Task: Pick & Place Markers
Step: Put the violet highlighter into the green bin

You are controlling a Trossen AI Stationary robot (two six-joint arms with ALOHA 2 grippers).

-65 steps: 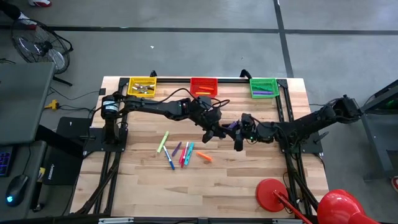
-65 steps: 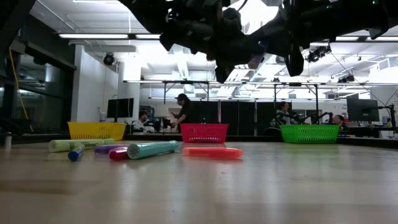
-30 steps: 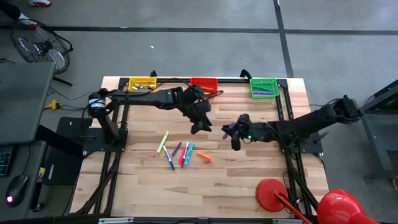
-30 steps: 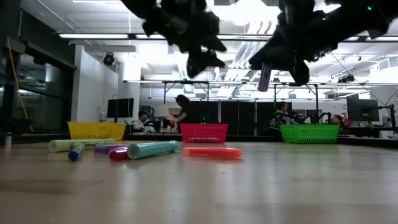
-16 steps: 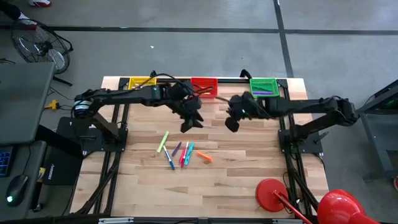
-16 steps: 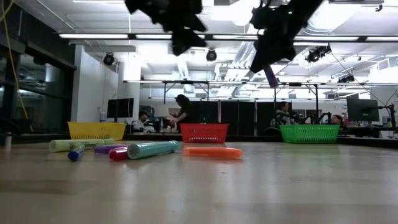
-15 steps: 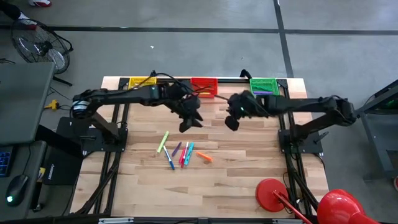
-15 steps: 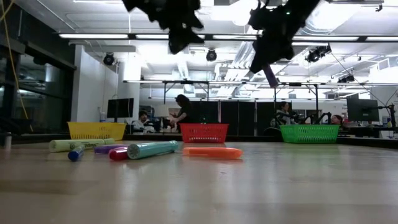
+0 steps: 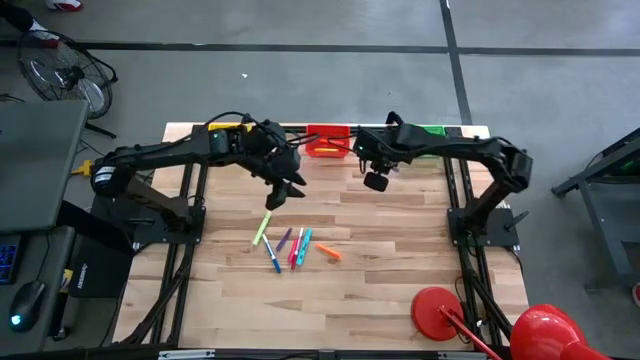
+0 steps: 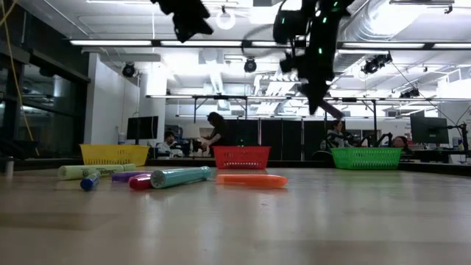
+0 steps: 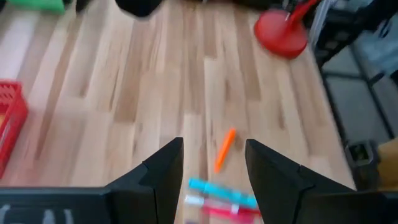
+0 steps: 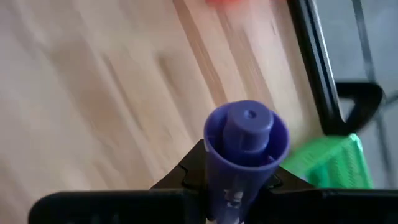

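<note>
Several markers point(image 9: 292, 245) lie loose on the wooden table's middle, among them an orange one point(image 11: 224, 149) and a teal one point(image 10: 180, 177). My right gripper point(image 9: 377, 181) hangs high over the far part of the table, between the red basket point(image 9: 328, 140) and the green basket point(image 10: 366, 157). It is shut on a purple marker point(image 12: 247, 134). My left gripper point(image 9: 290, 190) is open and empty, raised above the table left of the red basket; the loose markers show beyond its fingers point(image 11: 165, 171). My right gripper pinches the purple marker's barrel point(image 12: 239, 171) between its two fingers, which point steeply down from above. The marker runs slantwise across the fingers, one round end toward the wrist. Its other end point(image 10: 329, 110) sticks out below, slanted and lifted well clear of the table.
A yellow basket point(image 9: 228, 130) stands at the far left, next to the red and green ones along the far edge. A red stand point(image 9: 437, 310) sits at the near right corner. Bare wood lies between the loose markers and the baskets.
My right gripper has swung toward the far edge and come down, tipping to point more steeply down, with the purple marker staying in its hold and now slanted. My left gripper has drawn back toward the table's left and upward, and has opened.
</note>
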